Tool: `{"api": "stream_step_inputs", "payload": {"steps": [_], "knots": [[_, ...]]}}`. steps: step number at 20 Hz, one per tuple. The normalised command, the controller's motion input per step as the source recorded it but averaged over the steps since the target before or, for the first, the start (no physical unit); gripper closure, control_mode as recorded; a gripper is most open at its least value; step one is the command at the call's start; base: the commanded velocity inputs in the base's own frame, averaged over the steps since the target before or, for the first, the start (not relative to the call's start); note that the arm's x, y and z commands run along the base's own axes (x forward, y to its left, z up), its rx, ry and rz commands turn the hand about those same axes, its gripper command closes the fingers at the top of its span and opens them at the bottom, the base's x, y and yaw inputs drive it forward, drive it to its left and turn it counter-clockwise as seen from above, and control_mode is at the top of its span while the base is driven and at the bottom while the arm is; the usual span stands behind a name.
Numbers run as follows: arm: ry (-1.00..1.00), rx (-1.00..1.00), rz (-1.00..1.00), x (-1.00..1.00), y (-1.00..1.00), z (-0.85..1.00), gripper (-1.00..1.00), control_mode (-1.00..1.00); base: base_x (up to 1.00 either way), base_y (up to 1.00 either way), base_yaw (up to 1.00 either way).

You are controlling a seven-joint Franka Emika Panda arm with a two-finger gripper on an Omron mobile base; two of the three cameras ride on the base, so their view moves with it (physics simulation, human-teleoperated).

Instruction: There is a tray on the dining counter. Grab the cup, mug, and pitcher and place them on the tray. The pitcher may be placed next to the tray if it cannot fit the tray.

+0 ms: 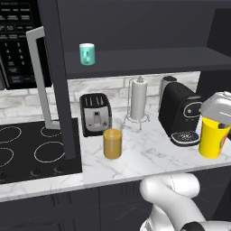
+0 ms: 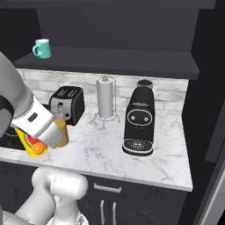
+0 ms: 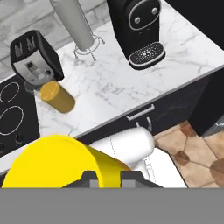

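My gripper [image 3: 109,180] is shut on the rim of the bright yellow cup [image 3: 57,162], which has a red-orange mark on its side. The cup [image 1: 212,137] hangs under my hand [image 1: 218,108] by the coffee machine, and my arm partly covers the cup [image 2: 30,146] in the right base view. The amber pitcher [image 1: 112,143] stands on the marble counter in front of the toaster; the pitcher [image 3: 57,97] is well apart from my hand. The teal mug [image 1: 87,54] sits on the dark shelf above, the mug [image 2: 41,48] with its handle to one side. The tray is out of view.
A black toaster [image 1: 95,113], a white paper-towel roll [image 1: 138,99] on a wire stand and a black coffee machine [image 1: 180,113] line the counter's back. A black cooktop [image 1: 27,151] lies left, with a microwave [image 1: 18,45] above. The counter edge and tiled floor [image 3: 192,153] are below.
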Motion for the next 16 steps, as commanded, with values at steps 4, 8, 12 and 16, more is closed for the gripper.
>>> {"api": "stream_step_inputs", "payload": {"steps": [4,8,12,16], "knots": [[0.0,0.0,0.05,0.0,0.14,0.0,1.0,1.0,-0.01,0.04,0.02],[0.0,0.0,0.0,0.0,0.0,0.0,1.0,1.0,-0.67,0.04,0.15],[0.0,0.0,0.0,0.0,0.0,0.0,1.0,1.0,-1.0,0.0,0.23],[0.0,0.0,0.0,0.0,0.0,0.0,1.0,1.0,-1.0,0.0,0.34]]}}
